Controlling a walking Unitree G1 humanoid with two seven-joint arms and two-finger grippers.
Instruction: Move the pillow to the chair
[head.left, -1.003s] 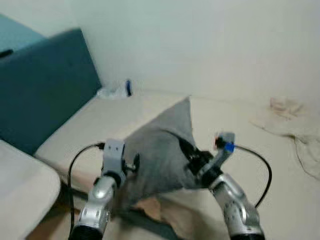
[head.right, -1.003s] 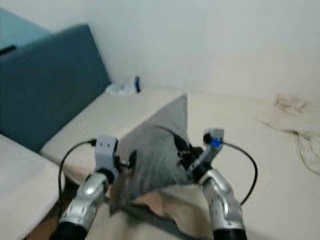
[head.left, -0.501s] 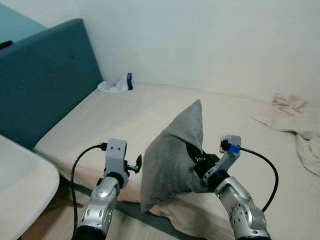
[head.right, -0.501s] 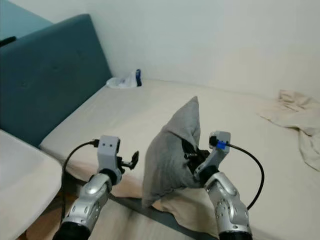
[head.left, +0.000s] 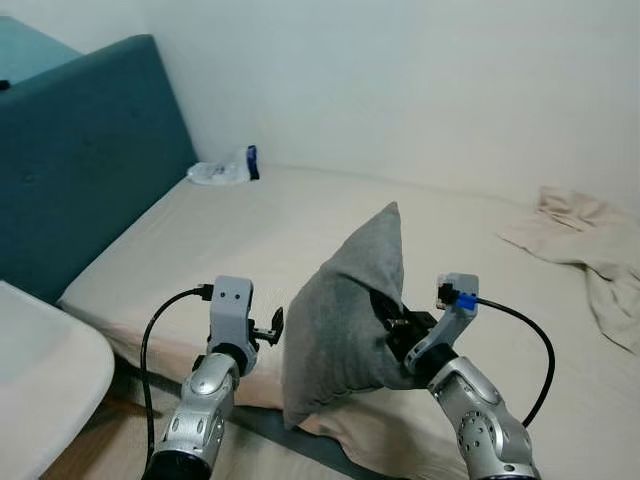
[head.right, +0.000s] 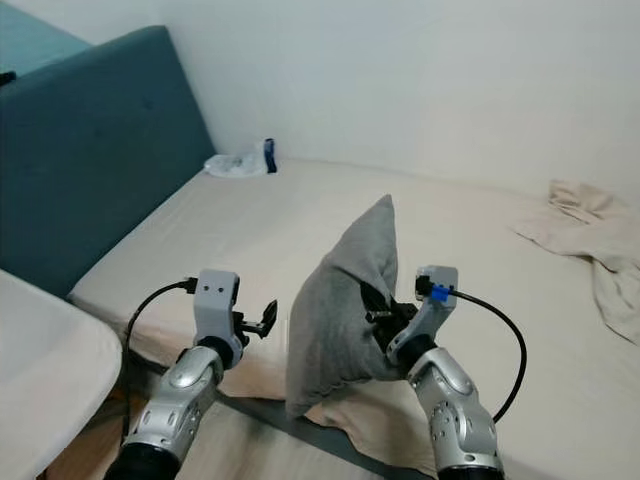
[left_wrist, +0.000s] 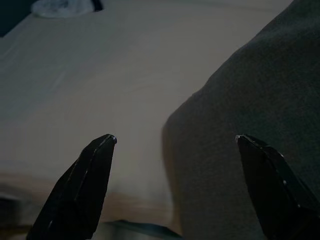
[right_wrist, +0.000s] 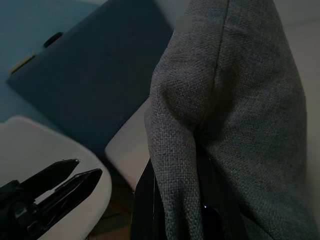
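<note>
My right pincer grips the grey pillow — held upright over the bed's edge. My left pincer, spread wide, waits just beside it — not touching.

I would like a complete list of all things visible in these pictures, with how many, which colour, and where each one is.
pillow: one, grey, held upright above the near edge of the bed, between the two arms.
bed: one, beige, across the middle of the scene, reaching the wall.
headboard: one, dark teal, upright at the robot's left of the bed.
plastic bag: one, whitish with a dark blue part, in the far corner of the bed by the headboard.
cloth: one, cream, crumpled on the bed at the far right.
chair: one, white, at the near left; part of it is in view.
wall: white, behind the bed.
left gripper: open, beside the pillow.
right gripper: shut on the pillow.
</note>
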